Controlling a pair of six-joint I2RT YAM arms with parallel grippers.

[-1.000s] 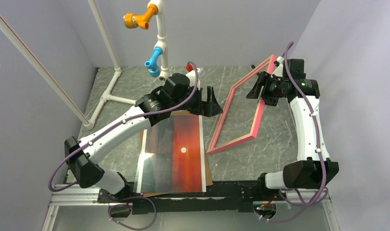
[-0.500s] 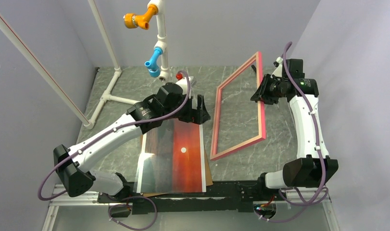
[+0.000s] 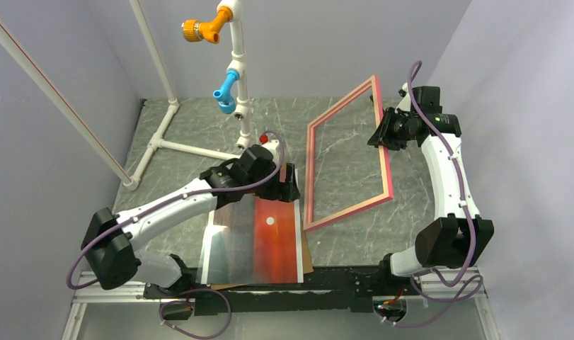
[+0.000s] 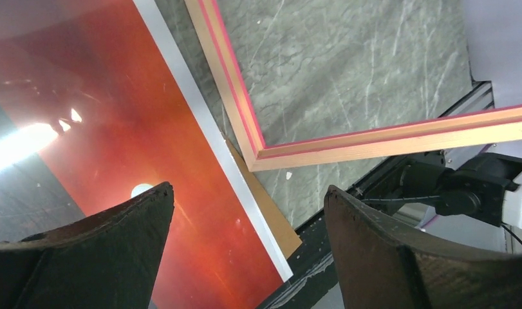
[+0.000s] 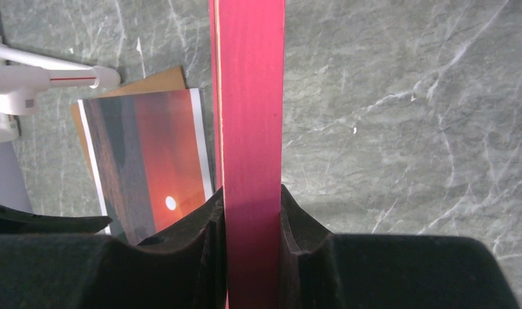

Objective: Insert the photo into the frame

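Now, nearest the arm bases, the photo (image 3: 273,241) lies flat and face up below and on the near side of the left pincer (image 3: 287,185). Its orange-red sky and small white sun show, and glare washes over its left half. It rests on a brown backing panel (image 3: 308,259), a strip of which shows past the photo's right margin, and the panel sits on the grey marbled tabletop (image 3: 354,241). The left pincer hangs over the far end of the photo with its jaws wide apart and nothing between them. Its wrist view looks down between the dark fingers (image 4: 126,219) at the print and at a corner of the frame (image 3: 347,211) just to the pincer's right. Whether that corner touches the panel cannot be told. From that low near-left corner the frame rises, tilted, toward the right pincer (image 3: 383,134), with the marble visible through its opening. The right pincer is clamped on the frame's far right rail, and in its own wrist view the pink-red strip runs straight up between the closed fingers (image 5: 206,225). Farthest away, beyond and to the left of both pincers, stands a white pipe stand (image 3: 238,64) with orange and blue fittings.
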